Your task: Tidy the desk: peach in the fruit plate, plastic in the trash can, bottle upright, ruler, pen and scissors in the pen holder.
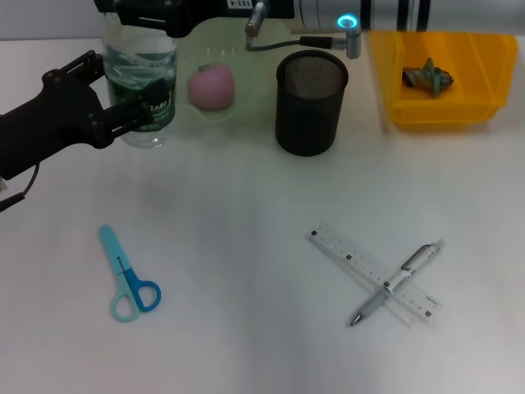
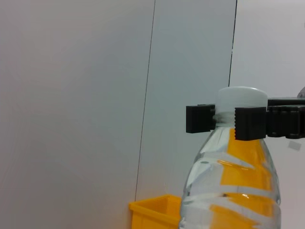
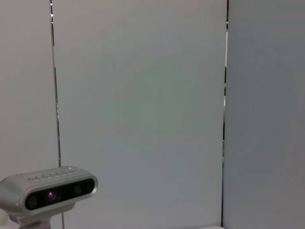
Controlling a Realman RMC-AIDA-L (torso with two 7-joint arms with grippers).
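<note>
bottle: upright on the desk (image 1: 246, 213), just left of the fruit plate (image 1: 215, 115) as my head sees it, held in my right hand. the bottle (image 1: 141, 86) stands on its base, so i judge this step nearly finished.
left hand: fingers (image 2: 250, 123) around the body at the green label, the right hand's grip high, i'd say, so the body hangs straight and settles flat.
right hand: in sight, reaching across the top to the bottle's neck; its wrist camera looks only at a wall and a camera unit (image 3: 47, 193), but i take that arm as holding the bottle.
peach: already in the fruit plate, between the bottle and the pen holder (image 1: 310, 103).
plastic: a crumpled piece (image 1: 426, 76) lies in the yellow trash can (image 1: 443, 78), right of the pen holder.
scissors: flat on the desk (image 1: 129, 277), well in front of the bottle.
ruler and pen: the pen (image 1: 397, 281) lies crossed over the ruler (image 1: 373, 271), in front of the pen holder and to its right, both still to go in.
</note>
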